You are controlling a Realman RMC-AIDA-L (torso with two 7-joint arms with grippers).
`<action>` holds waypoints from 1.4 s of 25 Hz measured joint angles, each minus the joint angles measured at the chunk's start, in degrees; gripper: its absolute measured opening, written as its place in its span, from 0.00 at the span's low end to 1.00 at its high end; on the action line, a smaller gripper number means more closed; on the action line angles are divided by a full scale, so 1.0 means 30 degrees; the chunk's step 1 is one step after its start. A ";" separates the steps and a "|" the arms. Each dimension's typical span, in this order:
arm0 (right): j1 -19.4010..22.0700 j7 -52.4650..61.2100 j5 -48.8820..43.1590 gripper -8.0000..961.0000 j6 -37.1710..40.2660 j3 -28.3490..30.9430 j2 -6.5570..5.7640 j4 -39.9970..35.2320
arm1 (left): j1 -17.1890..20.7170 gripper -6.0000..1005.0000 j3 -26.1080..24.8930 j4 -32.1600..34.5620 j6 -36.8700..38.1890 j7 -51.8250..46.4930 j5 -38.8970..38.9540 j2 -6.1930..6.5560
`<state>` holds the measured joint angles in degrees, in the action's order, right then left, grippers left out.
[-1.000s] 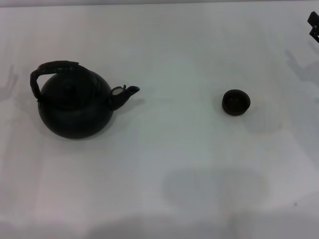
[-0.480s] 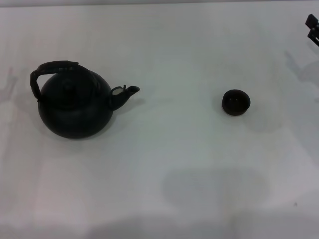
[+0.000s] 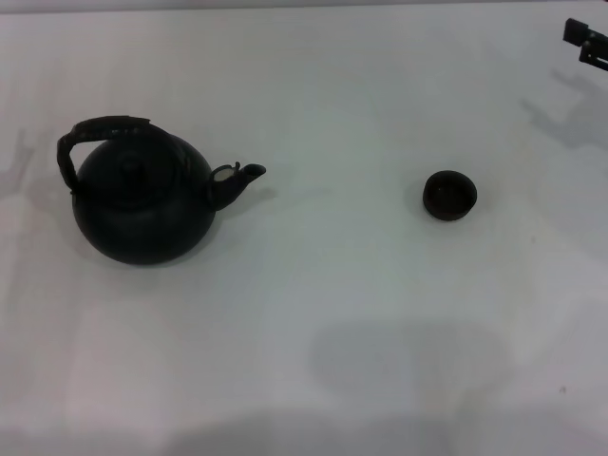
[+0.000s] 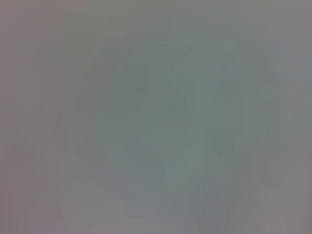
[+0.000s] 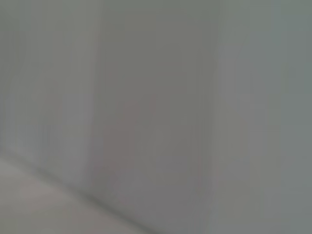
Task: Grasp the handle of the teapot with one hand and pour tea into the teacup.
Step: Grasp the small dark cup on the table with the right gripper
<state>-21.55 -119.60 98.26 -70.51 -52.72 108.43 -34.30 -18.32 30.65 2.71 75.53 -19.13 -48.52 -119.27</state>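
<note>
Only a dark tip of the right gripper (image 3: 589,43) shows at the table's far right edge; whether it is spread cannot be told. The tiny black teacup (image 3: 449,195) sits nearest it. Well apart to the left stands the round teapot (image 3: 142,204), handle (image 3: 100,133) arched upright, spout toward the cup, bare white table (image 3: 332,313) between them.

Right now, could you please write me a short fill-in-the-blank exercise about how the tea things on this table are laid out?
1. The teapot stands on the robot's ____ side of the white table.
2. Its spout points toward the ____.
3. The handle arches over the pot's top, and ____ gripper is holding it.
4. The only gripper showing in the head view is the right gripper, at the table's far ____ corner.

Missing words: left; teacup; no; right
</note>
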 joint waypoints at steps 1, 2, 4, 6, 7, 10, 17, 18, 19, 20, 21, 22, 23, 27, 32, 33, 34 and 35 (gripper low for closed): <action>-0.0152 0.1167 -0.1426 0.78 -0.0253 0.0020 -0.0181 -0.0850 | 0.0022 0.86 -0.0001 -0.0013 0.0012 -0.0001 0.0000 0.0000; -0.0272 0.1967 -0.2503 0.78 -0.0522 0.0054 -0.0291 -0.1541 | 0.0042 0.86 -0.0005 -0.0028 0.0039 -0.0004 0.0000 -0.0001; -0.0422 0.3260 -0.4218 0.78 -0.1150 0.0120 -0.0370 -0.2744 | 0.0078 0.86 -0.0019 -0.0069 0.0115 -0.0012 0.0000 0.0000; -0.0605 0.4595 -0.5941 0.78 -0.1785 0.0140 -0.0368 -0.4137 | 0.0096 0.86 -0.0021 -0.0080 0.0169 -0.0024 0.0000 -0.0001; -0.0668 0.5120 -0.6545 0.78 -0.1980 0.0148 -0.0353 -0.4627 | 0.0104 0.86 -0.0022 -0.0081 0.0192 -0.0031 0.0000 0.0000; -0.1143 0.7649 -0.8980 0.78 -0.2917 0.0176 -0.0344 -0.6291 | 0.0113 0.86 -0.0023 -0.0083 0.0242 -0.0037 0.0001 0.0000; -0.2550 1.1140 -1.2148 0.79 -0.6155 0.0225 -0.0157 -0.7440 | 0.0105 0.86 -0.0022 -0.0043 0.0252 -0.0038 0.0000 0.0022; -0.2656 1.1328 -1.2295 0.81 -0.6321 0.0202 -0.0073 -0.7469 | 0.0104 0.86 -0.0021 -0.0011 0.0233 -0.0028 0.0000 0.0025; -0.2728 1.1449 -1.2401 0.82 -0.6464 0.0142 0.0090 -0.7485 | 0.0100 0.86 -0.0021 0.0035 0.0175 0.0001 0.0001 0.0038; -0.2748 1.1482 -1.2484 0.83 -0.6476 0.0096 0.0259 -0.7520 | 0.0093 0.86 -0.0023 0.0073 0.0119 0.0016 0.0003 0.0059; -0.2744 1.1486 -1.2610 0.84 -0.6534 0.0038 0.0482 -0.7529 | 0.0077 0.86 -0.0030 0.0086 0.0081 0.0026 0.0014 0.0067; -0.2738 1.1467 -1.2859 0.84 -0.6468 0.0022 0.0706 -0.7535 | 0.0049 0.86 -0.0038 0.0105 0.0049 0.0039 0.0036 0.0075; -0.2733 1.1428 -1.3125 0.85 -0.6365 0.0017 0.0961 -0.7522 | 0.0027 0.86 -0.0041 0.0112 0.0023 0.0053 0.0076 0.0078; -0.2733 1.1102 -1.4675 0.87 -0.5451 -0.0019 0.1917 -0.7278 | -0.0138 0.86 -0.0049 0.0163 -0.0193 0.0112 0.0245 0.0096; -0.2948 1.0884 -1.5286 0.90 -0.4538 -0.0679 0.2226 -0.6022 | -0.0355 0.85 -0.0051 0.0211 -0.0406 0.0131 0.0258 0.0121; -0.2982 1.0884 -1.5285 0.91 -0.4448 -0.0739 0.2233 -0.5858 | -0.0367 0.85 -0.0051 0.0220 -0.0458 0.0135 0.0260 0.0125; -0.2998 1.0884 -1.5284 0.91 -0.4351 -0.0809 0.2242 -0.5703 | -0.0382 0.85 -0.0051 0.0227 -0.0548 0.0149 0.0265 0.0141; -0.3001 1.0884 -1.5279 0.91 -0.4252 -0.0871 0.2243 -0.5581 | -0.0382 0.85 -0.0051 0.0227 -0.0548 0.0149 0.0265 0.0141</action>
<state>-30.55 -86.94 52.42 -83.26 -55.33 115.16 -51.04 -19.46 30.49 3.39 73.89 -18.69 -47.72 -118.84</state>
